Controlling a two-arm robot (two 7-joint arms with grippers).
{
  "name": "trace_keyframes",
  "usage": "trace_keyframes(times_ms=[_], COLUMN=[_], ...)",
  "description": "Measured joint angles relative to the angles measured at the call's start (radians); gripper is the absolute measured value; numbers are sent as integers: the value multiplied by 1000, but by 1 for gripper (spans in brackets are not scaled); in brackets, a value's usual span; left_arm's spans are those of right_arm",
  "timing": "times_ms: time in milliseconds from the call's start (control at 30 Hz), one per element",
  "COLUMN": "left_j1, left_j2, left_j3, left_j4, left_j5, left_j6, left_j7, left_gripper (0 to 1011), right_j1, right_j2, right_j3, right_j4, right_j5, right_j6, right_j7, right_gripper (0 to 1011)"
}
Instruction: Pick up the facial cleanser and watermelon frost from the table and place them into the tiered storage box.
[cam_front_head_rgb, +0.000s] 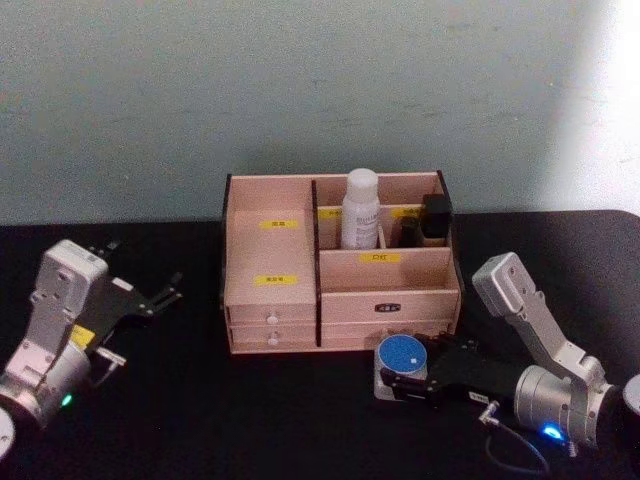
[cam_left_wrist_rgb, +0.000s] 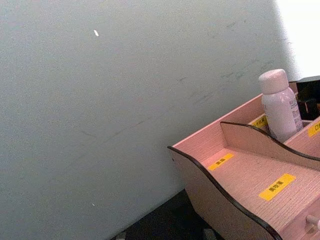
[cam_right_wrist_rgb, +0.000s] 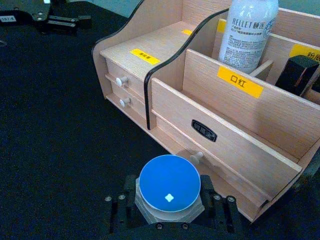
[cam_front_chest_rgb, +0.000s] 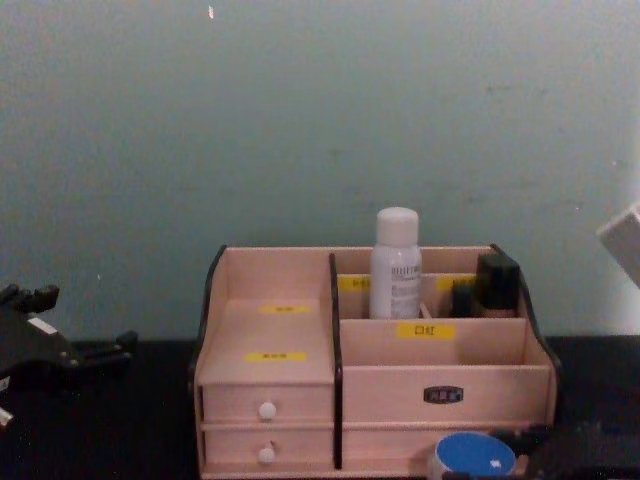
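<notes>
The tiered storage box (cam_front_head_rgb: 270, 250) (cam_front_chest_rgb: 440, 375) stands at the middle of the black table. The facial cleanser (cam_front_head_rgb: 360, 208) (cam_left_wrist_rgb: 277, 107) (cam_right_wrist_rgb: 248, 35) (cam_front_chest_rgb: 396, 265) stands upright in its rear compartment. Just in front of the box's lower right drawers is the watermelon frost (cam_front_head_rgb: 402, 358) (cam_right_wrist_rgb: 169, 185) (cam_front_chest_rgb: 475, 458), a blue-lidded jar. My right gripper (cam_front_head_rgb: 392, 368) (cam_right_wrist_rgb: 169, 199) is closing on it, one finger on each side. My left gripper (cam_front_head_rgb: 145, 268) (cam_front_chest_rgb: 75, 322) hovers open to the left of the box, holding nothing.
A black block (cam_front_head_rgb: 435, 218) (cam_right_wrist_rgb: 297, 72) (cam_front_chest_rgb: 497, 280) occupies the box's rear right compartment. The front right compartment (cam_right_wrist_rgb: 250, 115) and the stepped left shelves (cam_left_wrist_rgb: 240, 175) are bare. A pale wall rises close behind the box.
</notes>
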Motion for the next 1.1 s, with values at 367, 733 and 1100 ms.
trace_keyframes(times_ms=[367,733,1100], left_j1=[0,0,0], left_j2=[0,0,0], left_j3=[0,0,0], left_j4=[0,0,0], left_j5=[0,0,0], left_j6=[0,0,0], left_j7=[0,0,0], left_gripper=[1001,1001,1001], right_j1=[0,-20,-42], right_j2=[0,13,52], right_j3=[0,20,54], right_j4=[0,-40,-146], right_j5=[1,24,74], right_j6=[0,-19,-37], right_j7=[0,9,21], right_gripper=[710,710,710])
